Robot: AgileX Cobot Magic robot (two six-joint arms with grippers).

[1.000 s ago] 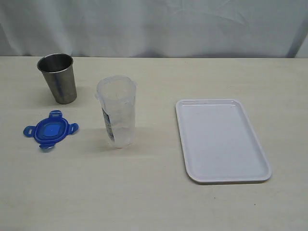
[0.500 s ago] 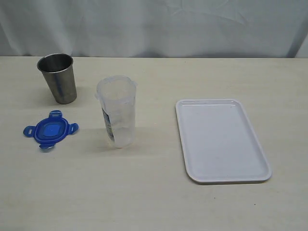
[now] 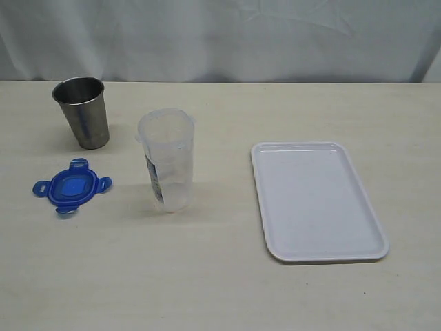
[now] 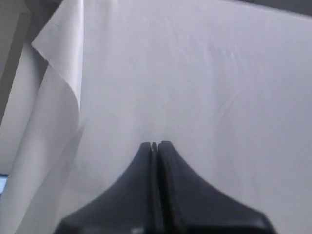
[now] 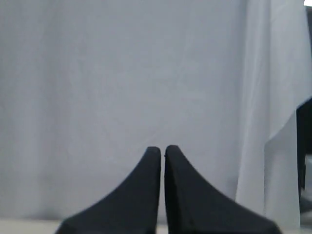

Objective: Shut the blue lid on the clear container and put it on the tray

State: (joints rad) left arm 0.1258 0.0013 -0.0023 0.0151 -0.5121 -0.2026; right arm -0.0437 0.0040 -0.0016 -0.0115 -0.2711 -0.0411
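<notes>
Four items out on the pale table (image 3: 227, 289). Left of centre, the clear container (image 3: 167, 160), upright, mouth uncovered, label strip down one side. Further left and well apart from it, the blue lid (image 3: 72, 187), flat on the tabletop with flaps splayed. Behind the lid, a grey metal cup (image 3: 83, 112), upright. Over on the right, the tray (image 3: 317, 203), white, long side running front to back. Up at the wrists: left gripper (image 4: 154, 145) pinched tight with nothing between the jaws, facing white cloth (image 4: 195, 73); right gripper (image 5: 162, 148) just the same, tips pressed together.
</notes>
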